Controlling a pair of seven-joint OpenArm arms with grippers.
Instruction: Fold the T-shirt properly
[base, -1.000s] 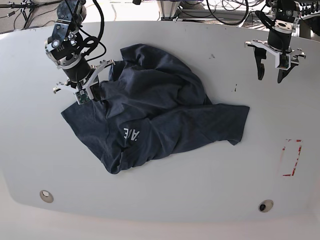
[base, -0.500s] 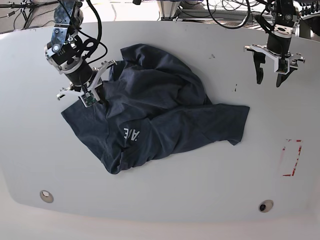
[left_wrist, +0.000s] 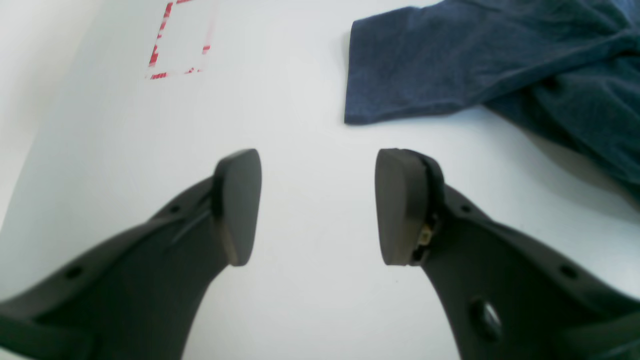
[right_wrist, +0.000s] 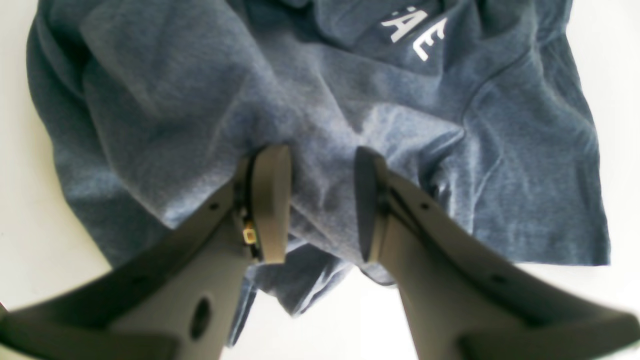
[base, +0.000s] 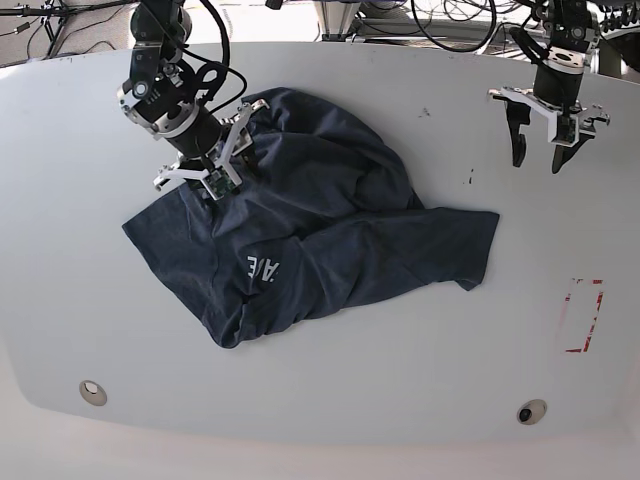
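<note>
The dark navy T-shirt (base: 330, 230) lies crumpled on the white table, its white lettering (base: 265, 267) facing up near the left-middle. My right gripper (base: 222, 165) hovers over the shirt's upper-left part. In the right wrist view its jaws (right_wrist: 318, 155) stand apart, open, with rumpled cloth (right_wrist: 200, 100) below and between them and nothing pinched. My left gripper (base: 538, 152) hangs open above bare table at the far right, away from the garment. In the left wrist view one sleeve (left_wrist: 450, 65) lies ahead of its fingers (left_wrist: 317, 165).
A red tape rectangle (base: 583, 315) marks the table at the right, also visible in the left wrist view as a red tape rectangle (left_wrist: 180, 40). Two round holes (base: 92, 392) (base: 531, 411) sit near the front edge. Cables and stands crowd the back edge.
My right gripper has shifted up and to the right from the shirt's left edge and its jaws have parted. The left gripper has barely moved.
</note>
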